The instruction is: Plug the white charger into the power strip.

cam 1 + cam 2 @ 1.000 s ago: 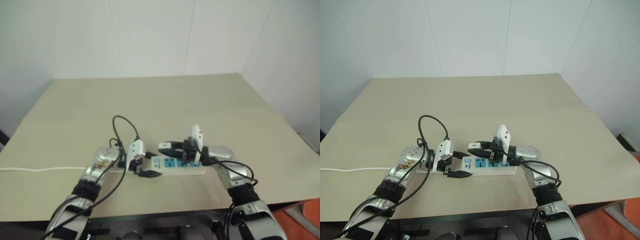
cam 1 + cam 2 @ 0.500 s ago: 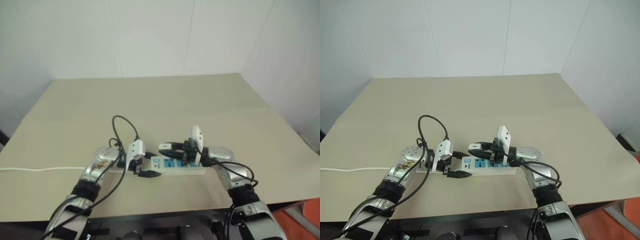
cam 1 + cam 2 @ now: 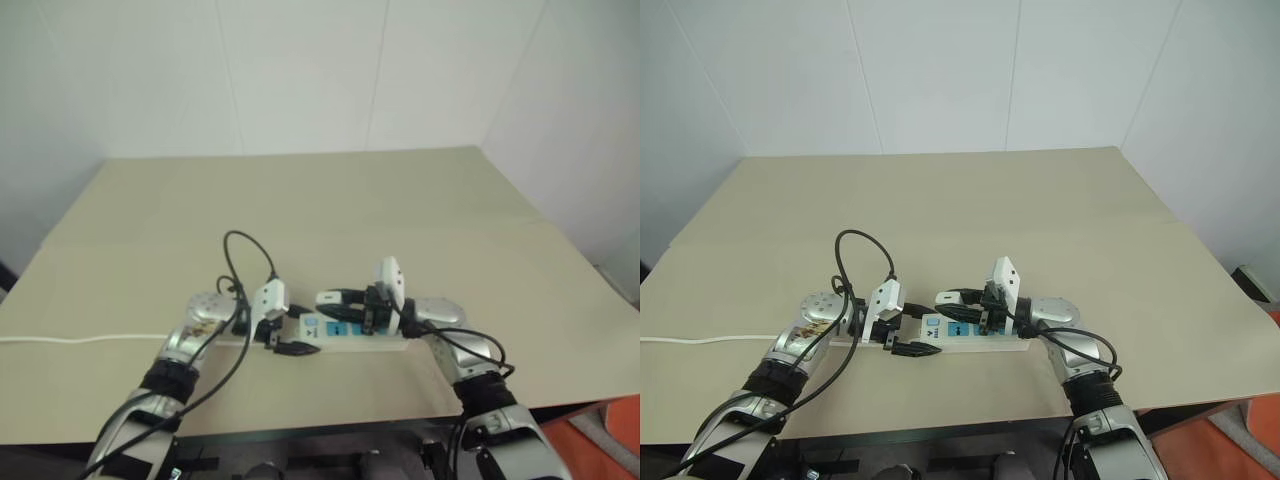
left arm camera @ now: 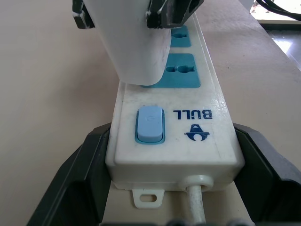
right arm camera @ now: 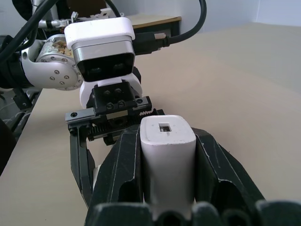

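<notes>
I see the power strip [image 4: 174, 136] lying flat on the beige surface [image 3: 1040, 210], near its front edge. My left pincer [image 4: 171, 188] is clenched around the strip's switch end, one black finger on each side, where the thin cord [image 3: 80, 338] leaves. My right pincer [image 5: 167, 188] grips the white charger [image 5: 167, 155], holding it over the blue sockets [image 4: 181, 70] beside the switch [image 4: 150, 125].

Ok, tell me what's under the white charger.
The power strip lies under the white charger, which covers most of one blue socket; its prongs are hidden.
</notes>
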{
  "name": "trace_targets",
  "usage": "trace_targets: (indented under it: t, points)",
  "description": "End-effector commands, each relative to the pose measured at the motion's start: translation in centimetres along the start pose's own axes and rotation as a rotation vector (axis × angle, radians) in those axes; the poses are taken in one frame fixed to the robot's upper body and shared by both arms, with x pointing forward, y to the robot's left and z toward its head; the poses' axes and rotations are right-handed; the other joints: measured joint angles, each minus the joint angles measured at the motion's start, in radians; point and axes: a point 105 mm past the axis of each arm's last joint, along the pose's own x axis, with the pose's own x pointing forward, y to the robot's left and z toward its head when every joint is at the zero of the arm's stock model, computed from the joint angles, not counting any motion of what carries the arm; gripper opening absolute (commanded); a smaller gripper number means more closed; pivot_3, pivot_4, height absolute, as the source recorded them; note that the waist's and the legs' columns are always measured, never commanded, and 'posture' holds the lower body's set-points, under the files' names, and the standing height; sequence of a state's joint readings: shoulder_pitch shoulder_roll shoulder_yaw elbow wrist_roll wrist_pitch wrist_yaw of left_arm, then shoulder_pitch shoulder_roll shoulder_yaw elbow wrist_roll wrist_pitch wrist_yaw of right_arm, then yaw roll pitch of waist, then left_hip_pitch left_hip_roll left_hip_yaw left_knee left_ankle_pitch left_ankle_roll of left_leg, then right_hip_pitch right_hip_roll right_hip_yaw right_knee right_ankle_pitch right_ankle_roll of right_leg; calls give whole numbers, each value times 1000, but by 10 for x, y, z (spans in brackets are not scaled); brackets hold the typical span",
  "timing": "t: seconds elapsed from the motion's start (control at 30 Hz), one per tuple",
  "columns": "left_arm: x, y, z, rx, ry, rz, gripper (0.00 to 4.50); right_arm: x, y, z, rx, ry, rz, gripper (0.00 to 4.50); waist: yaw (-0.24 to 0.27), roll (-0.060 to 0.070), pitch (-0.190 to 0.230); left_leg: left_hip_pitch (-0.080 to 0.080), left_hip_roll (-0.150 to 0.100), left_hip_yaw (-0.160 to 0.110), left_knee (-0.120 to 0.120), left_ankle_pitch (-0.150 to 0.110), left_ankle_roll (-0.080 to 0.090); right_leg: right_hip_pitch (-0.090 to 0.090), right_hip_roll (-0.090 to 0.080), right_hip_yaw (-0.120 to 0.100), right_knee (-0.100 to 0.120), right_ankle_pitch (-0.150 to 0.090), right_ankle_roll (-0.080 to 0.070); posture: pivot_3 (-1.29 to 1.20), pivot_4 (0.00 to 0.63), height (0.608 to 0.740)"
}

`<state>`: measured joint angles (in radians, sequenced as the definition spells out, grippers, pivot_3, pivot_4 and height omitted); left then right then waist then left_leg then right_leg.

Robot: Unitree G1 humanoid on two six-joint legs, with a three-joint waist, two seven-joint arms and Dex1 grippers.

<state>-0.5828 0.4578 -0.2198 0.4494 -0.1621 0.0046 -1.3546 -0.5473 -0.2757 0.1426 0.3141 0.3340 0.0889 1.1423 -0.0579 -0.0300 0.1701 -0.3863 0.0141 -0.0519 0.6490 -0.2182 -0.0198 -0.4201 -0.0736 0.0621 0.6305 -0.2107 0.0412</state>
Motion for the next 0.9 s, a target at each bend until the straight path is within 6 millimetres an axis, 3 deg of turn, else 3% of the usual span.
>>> trace_targets:
  t: [0.03, 0.9]
  points:
    - [-6, -1, -5, -9, 35, 0, 3269, -11, -3, -7, -11, 38, 3, 1128, 1, 0, 0, 0, 0, 0, 0, 0, 0, 0, 0, 0, 0, 0, 0, 0, 150, 740]
    - [-17, -2, -9, -19, 54, 29, 3269, -58, -12, -36, -1, 189, -15, 1128, 13, 0, 0, 0, 0, 0, 0, 0, 0, 1, 0, 0, -1, 0, 0, 0, 150, 740]
